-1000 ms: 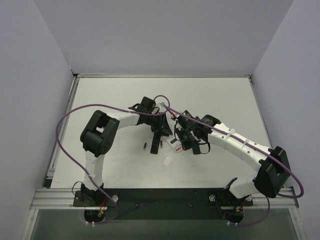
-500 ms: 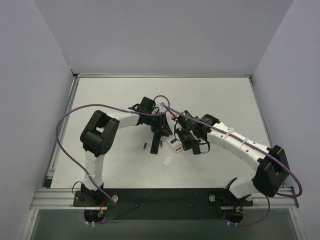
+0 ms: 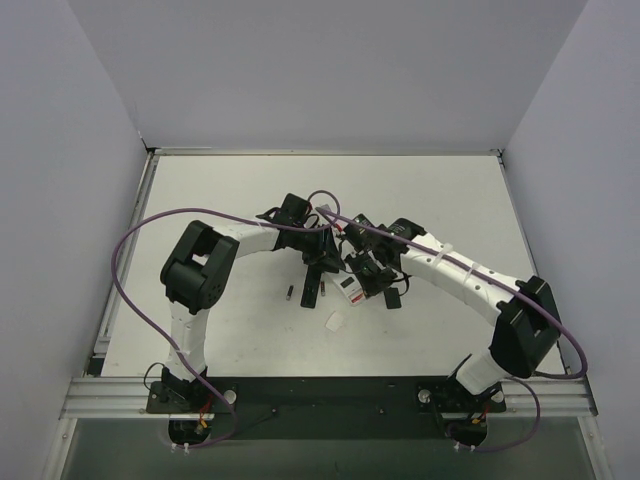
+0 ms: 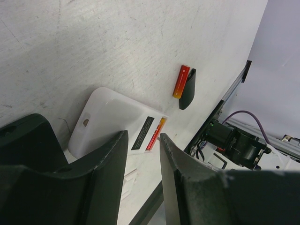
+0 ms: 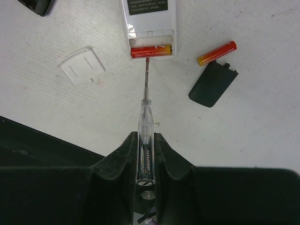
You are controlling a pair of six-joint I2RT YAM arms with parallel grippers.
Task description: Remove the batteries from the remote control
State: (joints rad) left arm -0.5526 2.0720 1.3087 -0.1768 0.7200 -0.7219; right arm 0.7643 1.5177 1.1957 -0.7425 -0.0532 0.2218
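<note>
A white remote [image 5: 149, 18] lies with its battery bay open; one red-and-yellow battery [image 5: 150, 50] sits in the bay. A second battery [image 5: 216, 53] lies loose beside a black cover [image 5: 213, 83]. My right gripper [image 5: 146, 136] is shut on a clear-handled screwdriver [image 5: 145, 117], whose tip touches the battery in the bay. My left gripper [image 4: 143, 136] hovers over the remote [image 4: 112, 122], jaws a little apart and empty. In the top view the grippers [image 3: 322, 262] [image 3: 372, 278] flank the remote [image 3: 350, 288].
A slim black bar [image 3: 311, 285] lies left of the white remote, with tiny dark cylinders [image 3: 288, 293] [image 3: 324, 292] on either side of it. A small white square cover [image 3: 335, 321] [image 5: 80, 65] lies nearer the front edge. Walls enclose the table on three sides.
My right arm has shifted at the elbow but kept the screwdriver at the white remote's open bay. The left arm has not moved.
</note>
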